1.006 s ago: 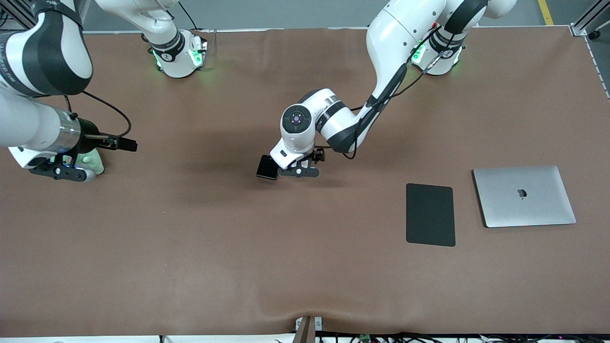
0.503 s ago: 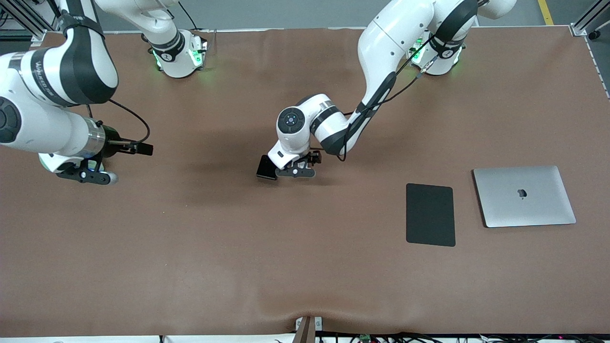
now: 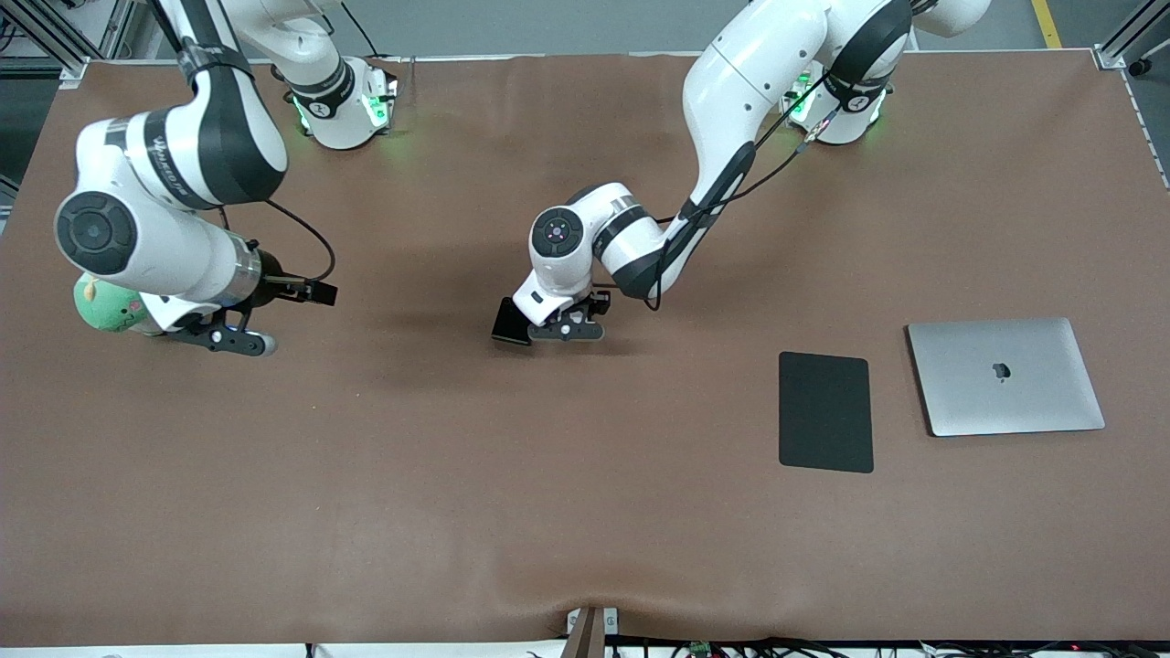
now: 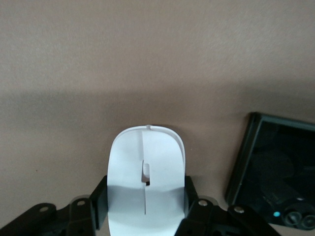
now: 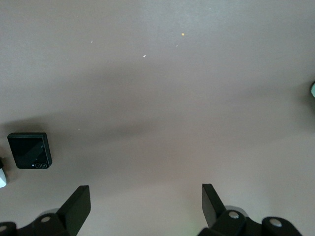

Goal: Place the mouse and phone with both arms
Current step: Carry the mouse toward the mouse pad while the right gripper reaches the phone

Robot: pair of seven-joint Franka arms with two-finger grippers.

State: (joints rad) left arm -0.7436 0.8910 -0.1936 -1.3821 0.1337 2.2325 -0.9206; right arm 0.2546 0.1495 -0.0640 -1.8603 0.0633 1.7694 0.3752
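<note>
Left jaws (image 4: 145, 209) clamp the mouse (image 4: 146, 179); right jaws (image 5: 146, 204) gape, holding nothing.

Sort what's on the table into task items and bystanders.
Task items:
- mouse, held in the left tool
- phone, on the table beside the mouse
- right tool, open over bare table

Bystanders:
- dark pad
- closed laptop
- green plush toy, at the right arm's end
</note>
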